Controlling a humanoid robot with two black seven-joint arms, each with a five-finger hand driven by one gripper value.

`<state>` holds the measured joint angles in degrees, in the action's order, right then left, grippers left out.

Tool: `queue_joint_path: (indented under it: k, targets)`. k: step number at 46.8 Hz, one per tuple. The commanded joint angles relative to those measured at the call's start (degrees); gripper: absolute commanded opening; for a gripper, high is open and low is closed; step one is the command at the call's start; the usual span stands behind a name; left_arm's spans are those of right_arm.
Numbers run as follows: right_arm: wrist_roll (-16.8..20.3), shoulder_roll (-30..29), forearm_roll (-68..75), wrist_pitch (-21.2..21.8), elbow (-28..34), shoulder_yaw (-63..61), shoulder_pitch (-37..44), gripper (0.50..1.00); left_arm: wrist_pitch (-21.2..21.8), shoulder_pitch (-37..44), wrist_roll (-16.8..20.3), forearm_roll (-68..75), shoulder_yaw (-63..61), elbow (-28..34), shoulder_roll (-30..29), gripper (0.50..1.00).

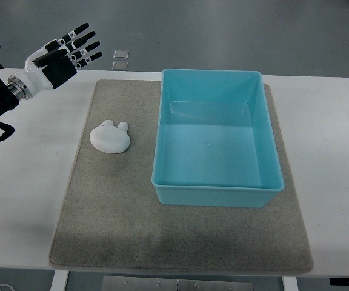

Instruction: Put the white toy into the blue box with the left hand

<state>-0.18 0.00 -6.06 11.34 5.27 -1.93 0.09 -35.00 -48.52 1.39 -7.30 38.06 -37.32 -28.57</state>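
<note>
A white toy point(109, 137) shaped like a rabbit's head lies flat on the grey mat point(102, 206), just left of the blue box point(271, 185). The box is an open, empty rectangular tub standing on the mat's right half. My left hand point(77, 50) hovers at the upper left, beyond the table's far left corner, well above and left of the toy. Its fingers are stretched out and spread, holding nothing. No right arm appears.
The mat lies on a white table point(326, 151). Two small grey square pads point(120, 59) sit on the floor past the table's far edge. Bare table surface shows left and right of the mat.
</note>
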Motion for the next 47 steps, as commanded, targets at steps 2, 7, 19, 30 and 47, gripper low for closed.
queue_joint_path:
  k: [2, 7, 19, 30, 47]
  targets:
    - [0.0, 0.0, 0.0, 0.0, 0.0, 0.0, 0.0, 0.936, 0.0, 0.1, 0.1, 0.4, -0.2, 0.0, 0.0, 0.996]
    - [0.0, 0.0, 0.0, 0.0, 0.0, 0.0, 0.0, 0.936, 0.0, 0.0, 0.0, 0.2, -0.2, 0.1, 0.0, 0.996]
    - [0.0, 0.0, 0.0, 0.0, 0.0, 0.0, 0.0, 0.936, 0.0, -0.1, 0.1, 0.4, -0.3, 3.8, 0.4, 0.996]
    - [0.0, 0.0, 0.0, 0.0, 0.0, 0.0, 0.0, 0.936, 0.0, -2.1, 0.2, 3.1, -2.4, 3.8, 0.0, 0.994]
    - [0.0, 0.0, 0.0, 0.0, 0.0, 0.0, 0.0, 0.936, 0.0, -7.3, 5.0, 32.8, -1.8, 3.4, -3.8, 0.994]
